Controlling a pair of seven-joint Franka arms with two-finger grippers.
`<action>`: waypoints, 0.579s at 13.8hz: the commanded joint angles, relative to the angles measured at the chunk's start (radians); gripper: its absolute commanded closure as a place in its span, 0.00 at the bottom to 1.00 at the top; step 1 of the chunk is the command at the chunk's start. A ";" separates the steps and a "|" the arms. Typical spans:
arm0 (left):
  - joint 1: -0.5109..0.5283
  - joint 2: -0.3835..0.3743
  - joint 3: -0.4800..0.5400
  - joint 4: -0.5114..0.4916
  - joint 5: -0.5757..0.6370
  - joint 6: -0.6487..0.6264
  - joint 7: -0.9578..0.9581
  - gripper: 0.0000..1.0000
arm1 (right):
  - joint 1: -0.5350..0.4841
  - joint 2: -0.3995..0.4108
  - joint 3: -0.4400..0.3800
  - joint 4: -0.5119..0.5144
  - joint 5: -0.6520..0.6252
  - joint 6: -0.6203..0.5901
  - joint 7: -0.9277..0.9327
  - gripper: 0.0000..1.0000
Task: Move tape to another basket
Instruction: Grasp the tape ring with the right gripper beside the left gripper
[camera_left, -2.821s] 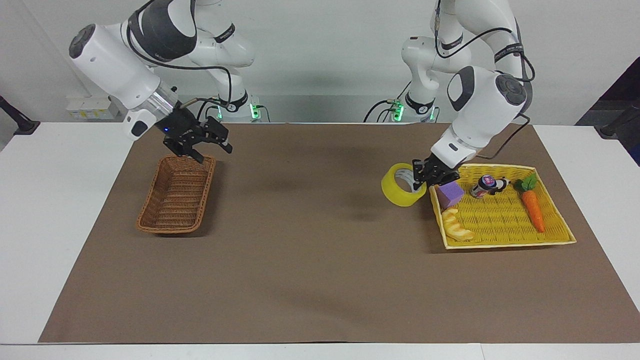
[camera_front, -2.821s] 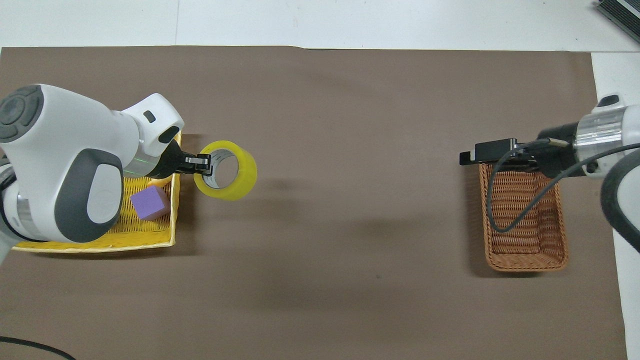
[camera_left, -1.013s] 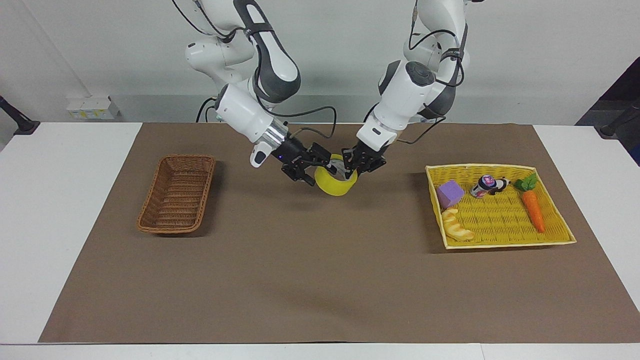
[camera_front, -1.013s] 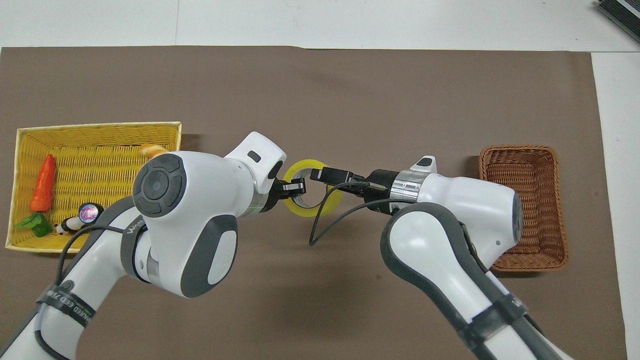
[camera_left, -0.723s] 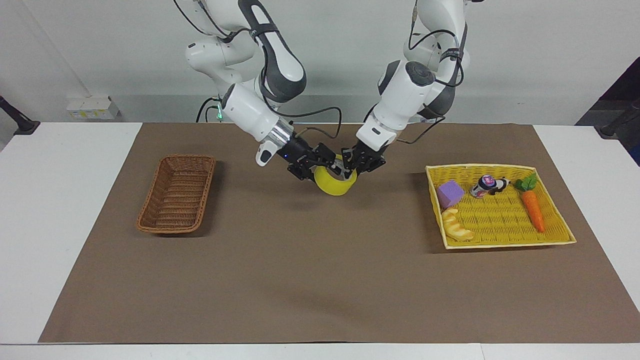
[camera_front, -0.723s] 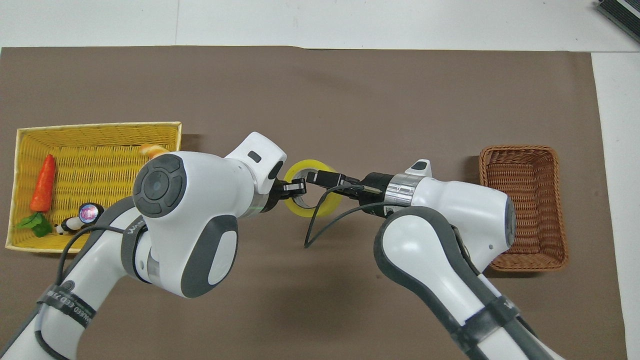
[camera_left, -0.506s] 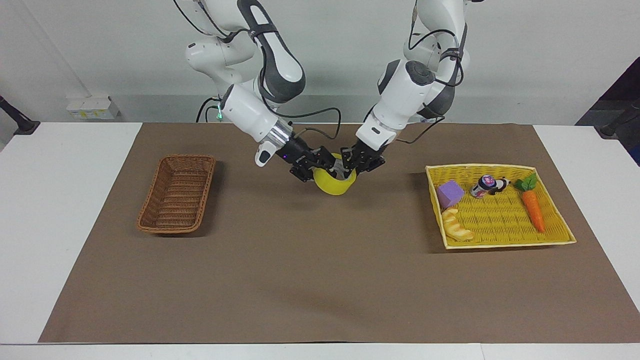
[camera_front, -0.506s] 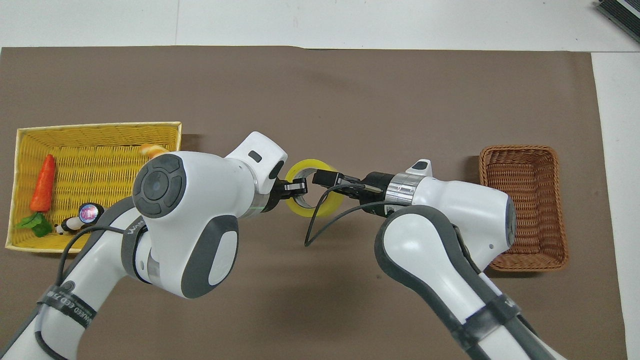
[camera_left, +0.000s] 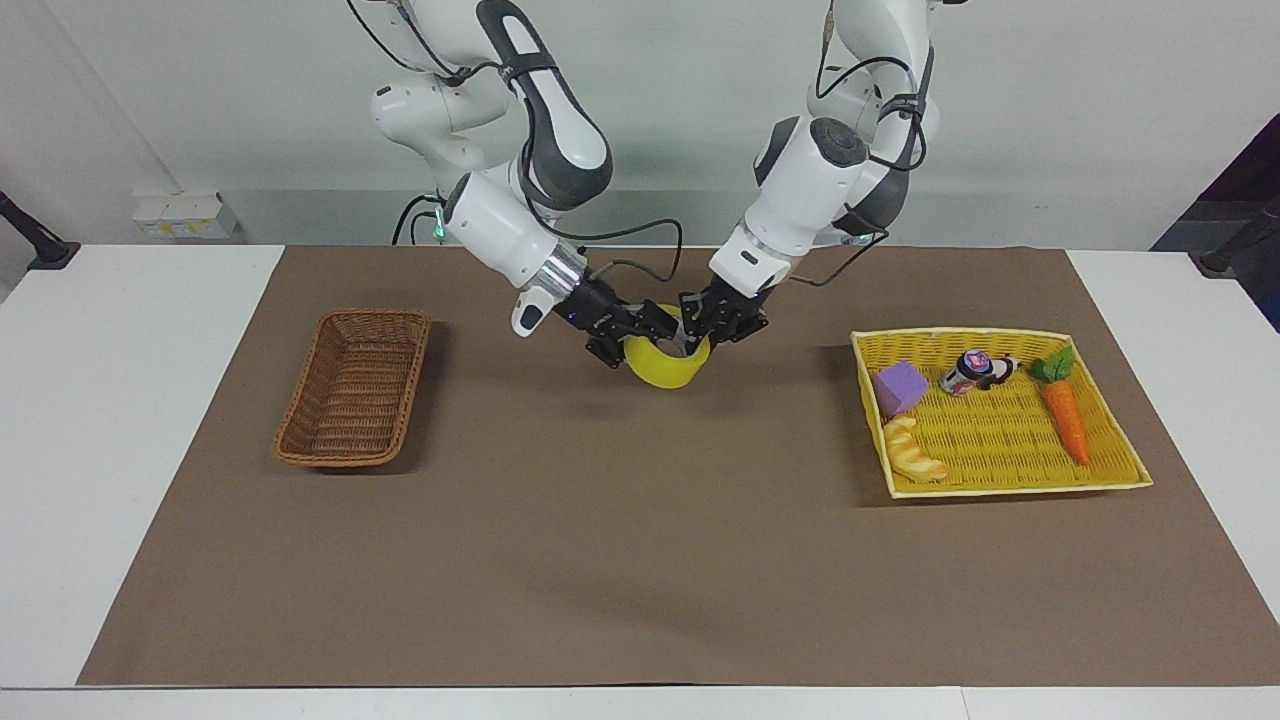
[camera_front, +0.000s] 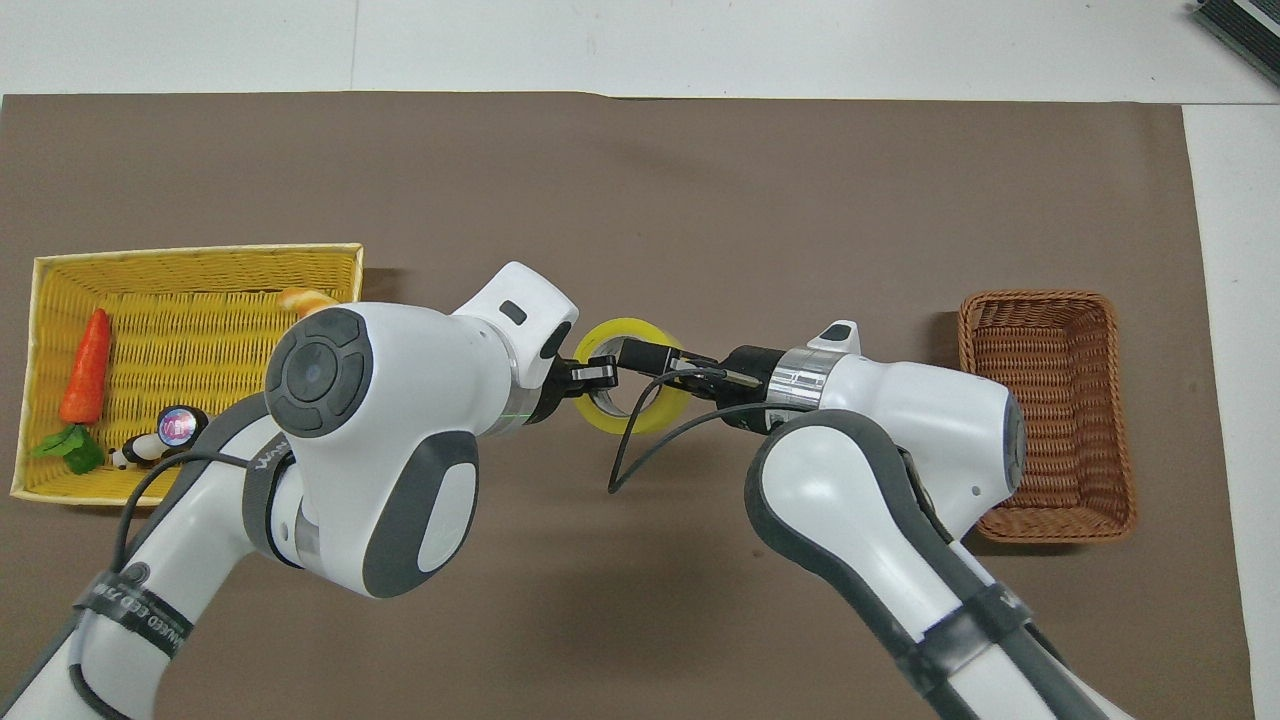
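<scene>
The yellow tape (camera_left: 665, 372) hangs in the air over the middle of the brown mat, between both grippers. My left gripper (camera_left: 702, 335) is shut on the tape's rim on the side toward the yellow tray. My right gripper (camera_left: 640, 335) is nearly shut, with its fingers on either side of the tape's wall on the side toward the brown wicker basket (camera_left: 352, 460). In the overhead view the tape (camera_front: 612, 330) shows as a ring between the left gripper (camera_front: 597, 373) and the right gripper (camera_front: 650, 357). The basket (camera_front: 1040, 300) stands empty at the right arm's end.
A flat yellow woven tray (camera_left: 1000, 430) lies at the left arm's end of the mat. It holds a purple cube (camera_left: 900, 387), a bread piece (camera_left: 915, 452), a small can (camera_left: 968, 370) and a toy carrot (camera_left: 1067, 420). The tray (camera_front: 180, 290) also shows from overhead.
The left gripper carried the tape from beside the yellow tray to the mat's middle. The right gripper left the basket and came up to the tape. In the last second both barely moved.
</scene>
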 joint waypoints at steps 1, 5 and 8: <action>-0.014 -0.005 0.017 -0.005 -0.014 0.011 -0.006 1.00 | -0.005 -0.005 -0.001 0.010 0.037 0.011 -0.026 1.00; -0.014 -0.005 0.017 -0.005 -0.014 0.002 -0.007 0.85 | -0.005 -0.005 -0.001 0.012 0.037 0.010 -0.026 1.00; -0.014 0.004 0.018 0.013 -0.014 0.010 -0.007 0.00 | -0.004 -0.005 -0.001 0.015 0.037 0.010 -0.026 1.00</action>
